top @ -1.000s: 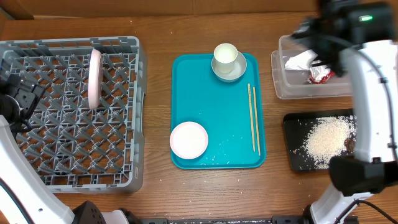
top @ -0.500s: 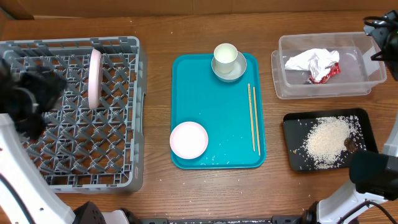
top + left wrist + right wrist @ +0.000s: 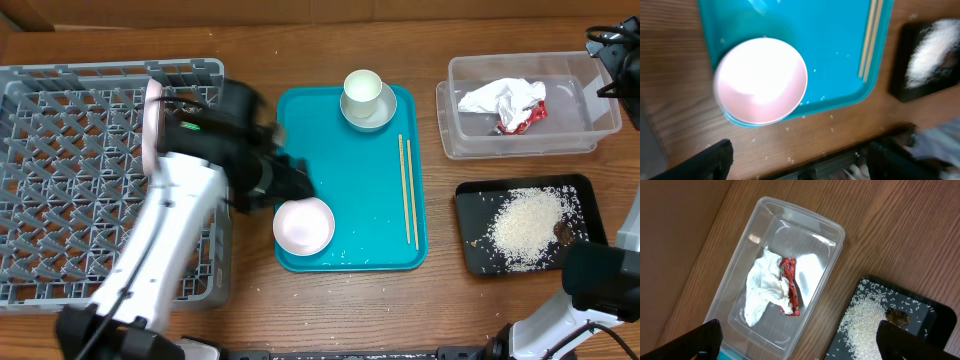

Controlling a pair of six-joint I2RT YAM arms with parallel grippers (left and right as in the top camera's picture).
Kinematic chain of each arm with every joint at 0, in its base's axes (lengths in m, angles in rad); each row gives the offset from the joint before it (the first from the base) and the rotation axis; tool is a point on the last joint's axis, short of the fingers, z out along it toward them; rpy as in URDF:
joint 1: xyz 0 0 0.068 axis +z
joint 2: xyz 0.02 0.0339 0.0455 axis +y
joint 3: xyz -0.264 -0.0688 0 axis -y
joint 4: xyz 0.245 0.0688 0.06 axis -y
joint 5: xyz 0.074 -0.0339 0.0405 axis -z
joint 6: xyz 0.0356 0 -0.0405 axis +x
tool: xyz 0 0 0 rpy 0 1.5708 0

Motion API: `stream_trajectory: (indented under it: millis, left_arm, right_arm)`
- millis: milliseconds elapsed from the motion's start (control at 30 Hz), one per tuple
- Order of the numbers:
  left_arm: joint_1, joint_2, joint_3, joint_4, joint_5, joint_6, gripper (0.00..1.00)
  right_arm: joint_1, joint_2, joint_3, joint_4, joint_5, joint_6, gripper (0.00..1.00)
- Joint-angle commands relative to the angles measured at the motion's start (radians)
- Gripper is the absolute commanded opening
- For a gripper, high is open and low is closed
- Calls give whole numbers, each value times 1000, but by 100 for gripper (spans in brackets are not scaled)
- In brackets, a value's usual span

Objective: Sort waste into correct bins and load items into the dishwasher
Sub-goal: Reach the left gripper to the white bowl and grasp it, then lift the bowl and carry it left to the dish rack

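Dish rack: the large square grey plastic lattice rack stood on the wooden table, just left of the flat teal plastic tray.
Teal tray: it lay mid-table and served as the landmark for all below.
Left gripper: the left gripper hung over the teal tray's left edge, blurred from overhead. Its fingers were spread wide with nothing between them, and the near bowl lay below them.
Right gripper: the right gripper was well right of the teal tray, above the clear tub. Its fingers were wide apart and empty.
Clear tub: the clear rectangular plastic tub sat right of the teal tray, level with its far end.
Black tray: the shallow black rectangular tray sat right of the teal tray, level with its near end.
Plate: the pale pink round plate stood on edge in the rack, left of the teal tray.
Near bowl: a small whitish bowl sat in the teal tray's near-left corner.
Far bowl: a second small whitish bowl sat at the teal tray's far edge.
Cup: the small white cup sat inside the far bowl.
Chopsticks: the thin wooden pair lay side by side along the teal tray's right side.
Paper: crumpled white paper lay in the clear tub.
Wrapper: the crinkled red wrapper touched the paper there.
Rice: loose white grains were heaped in the black tray, with a few on the teal tray's near end.
Scrap: a small brown food scrap sat at the heap's right edge.
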Motion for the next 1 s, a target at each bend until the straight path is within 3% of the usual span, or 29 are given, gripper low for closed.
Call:
stream_trajectory:
  millis: [0, 200, 333, 500, 600, 733, 967]
  left_arm:
    - [-162, 38, -66, 63, -275, -218, 90]
    - [-330, 142, -66, 179, -397, -261, 88]
    - [-376, 225, -66, 202, -500, -324, 77]
    - [-397, 338, -66, 249, -460, -346, 72]
    - [-398, 386, -66, 273, -415, -346, 57]
    - [-398, 418, -66, 267, -355, -346, 50]
    - [-385, 420, -21, 213, -371, -346, 10]
  right_arm:
    - [1, -15, 14, 3, 9, 3, 100]
    - [1, -15, 14, 3, 9, 3, 100]
    - [1, -15, 14, 3, 9, 3, 100]
    - [1, -15, 14, 3, 9, 3, 100]
    - [1, -15, 14, 3, 9, 3, 100]
    - [1, -15, 14, 3, 9, 3, 100]
    - [1, -15, 14, 3, 9, 3, 100]
